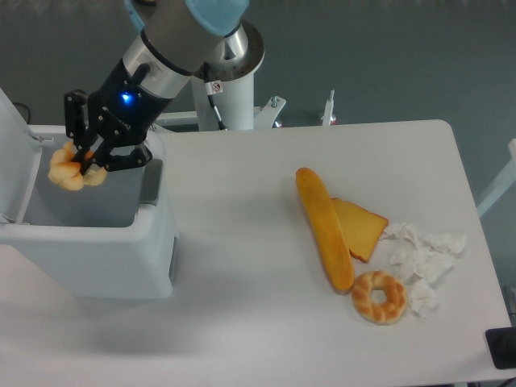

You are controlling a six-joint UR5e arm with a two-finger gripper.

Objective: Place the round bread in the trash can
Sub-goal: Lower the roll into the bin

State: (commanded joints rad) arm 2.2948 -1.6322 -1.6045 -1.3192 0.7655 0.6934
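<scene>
Golden round bread (pixel 71 171) between gripper (pixel 83 158) fingers

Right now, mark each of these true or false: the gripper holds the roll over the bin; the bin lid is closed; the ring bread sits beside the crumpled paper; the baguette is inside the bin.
1. The gripper holds the roll over the bin. True.
2. The bin lid is closed. False: it stands open, showing the grey inside.
3. The ring bread sits beside the crumpled paper. True.
4. The baguette is inside the bin. False: it lies on the table, next to a bread slice.
</scene>
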